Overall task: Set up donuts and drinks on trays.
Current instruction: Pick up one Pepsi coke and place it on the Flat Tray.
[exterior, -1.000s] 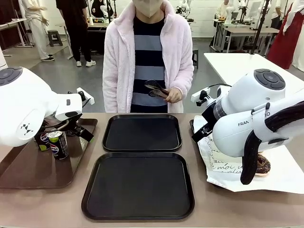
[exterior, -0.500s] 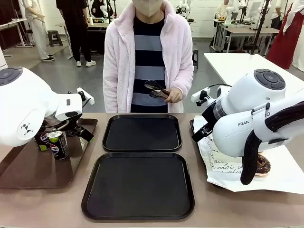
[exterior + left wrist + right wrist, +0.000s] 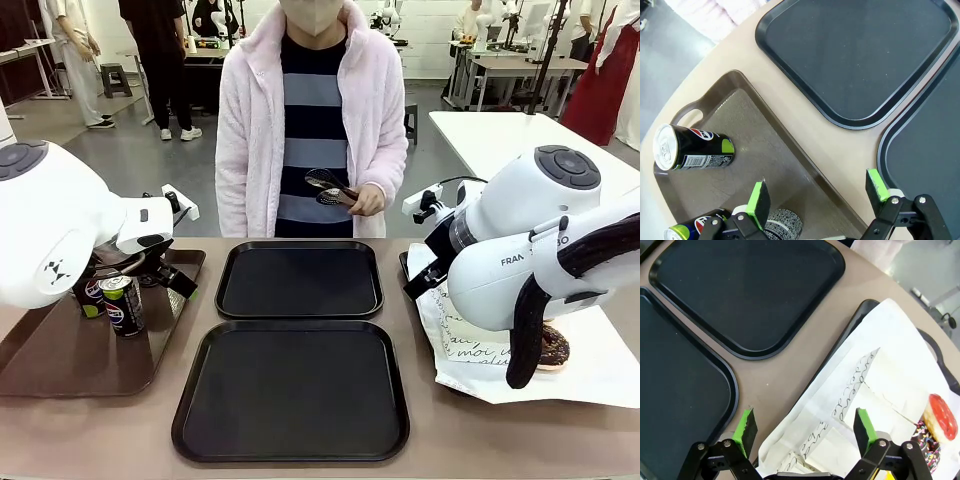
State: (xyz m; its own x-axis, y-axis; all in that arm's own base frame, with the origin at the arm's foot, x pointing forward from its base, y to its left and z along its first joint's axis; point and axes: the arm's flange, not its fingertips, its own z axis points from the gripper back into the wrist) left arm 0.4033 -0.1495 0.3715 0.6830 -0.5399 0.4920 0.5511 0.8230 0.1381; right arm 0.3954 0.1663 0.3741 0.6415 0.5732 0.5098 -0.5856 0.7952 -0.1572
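Note:
Two black trays lie in the middle of the table, the far one (image 3: 300, 280) and the near one (image 3: 292, 390), both bare; they also show as the trays (image 3: 860, 55) (image 3: 750, 290). Three drinks stand on a brown tray: one can (image 3: 692, 150) apart and two cans (image 3: 782, 225) (image 3: 685, 231) under my wrist. My left gripper (image 3: 817, 192) hangs open over that tray's inner rim. My right gripper (image 3: 805, 427) is open above white paper. A pink-topped donut (image 3: 940, 415) and a chocolate-sprinkle donut (image 3: 925, 440) (image 3: 552, 345) lie on the paper.
The brown tray (image 3: 60, 350) sits at the table's left. At the right, a paper-lined tray (image 3: 875, 305) holds printed white sleeves (image 3: 860, 385). A person in a pink jacket stands at the far side with black tongs (image 3: 330, 190) in hand.

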